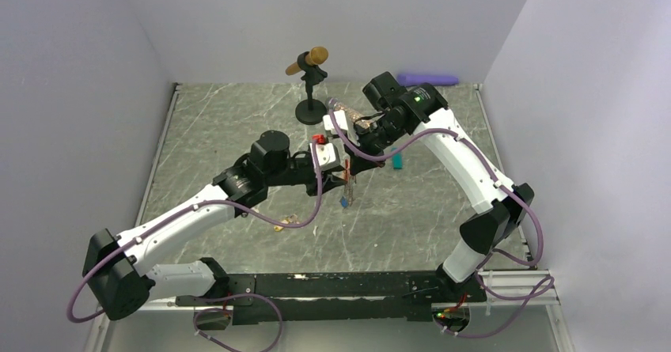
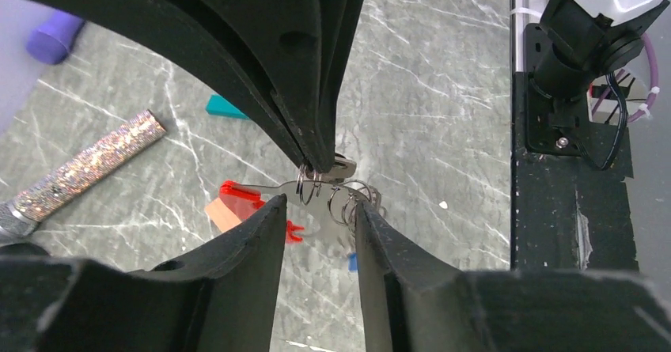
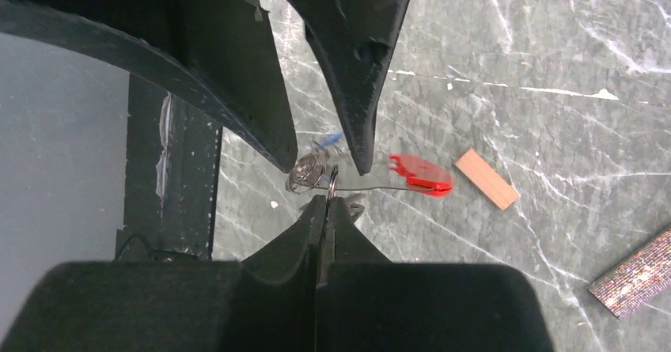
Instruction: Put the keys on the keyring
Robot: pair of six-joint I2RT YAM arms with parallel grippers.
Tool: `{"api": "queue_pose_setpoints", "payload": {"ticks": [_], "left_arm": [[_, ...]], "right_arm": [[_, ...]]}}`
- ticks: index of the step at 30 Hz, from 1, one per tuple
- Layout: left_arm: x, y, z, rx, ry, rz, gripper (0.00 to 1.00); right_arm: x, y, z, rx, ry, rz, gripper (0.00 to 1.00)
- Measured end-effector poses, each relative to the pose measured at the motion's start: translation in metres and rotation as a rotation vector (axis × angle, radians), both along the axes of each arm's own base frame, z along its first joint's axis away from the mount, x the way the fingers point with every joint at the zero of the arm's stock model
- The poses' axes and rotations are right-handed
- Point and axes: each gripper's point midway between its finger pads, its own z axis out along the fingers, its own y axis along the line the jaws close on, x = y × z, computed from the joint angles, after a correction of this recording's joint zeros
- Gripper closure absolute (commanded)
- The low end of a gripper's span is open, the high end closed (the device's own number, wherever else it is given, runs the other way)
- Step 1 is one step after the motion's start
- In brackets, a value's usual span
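Where the arms meet: above the middle of the tabletop (image 1: 443,210), with the left arm (image 1: 182,217) reaching in from the near left corner and the right arm (image 1: 467,162) arching over from the near right corner.
Right gripper (image 3: 324,202): pressed together, pinching a thin silvery ring of the keyring and holding it off the tabletop.
Left gripper (image 2: 320,203): fingers spread, one on each side of the bunched silvery coil; I cannot tell whether either pad touches metal.
Glittery tube (image 2: 87,166): lying flat toward the far edge, apart from the work.
Tan block (image 3: 487,178): flat on the tabletop, just beyond the red clip.
Keyring (image 3: 421,175): in the air over the tabletop's middle, its red clip out to one side and joined by a thin metal strip to the coil between the grippers.
Blue-tagged key (image 1: 344,202): beneath the grippers; too small to tell whether it is threaded.
Loose keys (image 1: 289,221): on the tabletop between the middle and the near edge, just by the left arm.
Handling, keyring: likely light, stiff and slick, springy at the coil, and apt to swivel in a pinch. It is best held on the flat of a ring or on the strip by the coil, leaving the opening free.
Handling, keys: probably very light and thin, so hard to lift off stone. The plastic tag looks the surest hold and leaves the key's eye clear.
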Motion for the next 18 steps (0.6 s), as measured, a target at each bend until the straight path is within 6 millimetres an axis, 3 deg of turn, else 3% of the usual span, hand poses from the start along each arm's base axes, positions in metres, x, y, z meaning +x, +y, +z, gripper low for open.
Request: {"api": "queue_pose_setpoints", "payload": {"ticks": [5,11,18], "left_arm": [[0.002,-0.003,-0.009,0.011,0.036,0.005,0.59],[0.006,-0.006,0.002,-0.029,0.026,0.020,0.58],[0.008,-0.006,0.011,-0.075,0.019,0.041,0.77]], "right_arm": [[-0.001,0.000,0.000,0.001,0.002,0.002,1.00],[-0.002,0.001,0.001,0.009,0.008,0.006,1.00],[-0.002,0.002,0.001,0.014,0.011,0.007,1.00]]}}
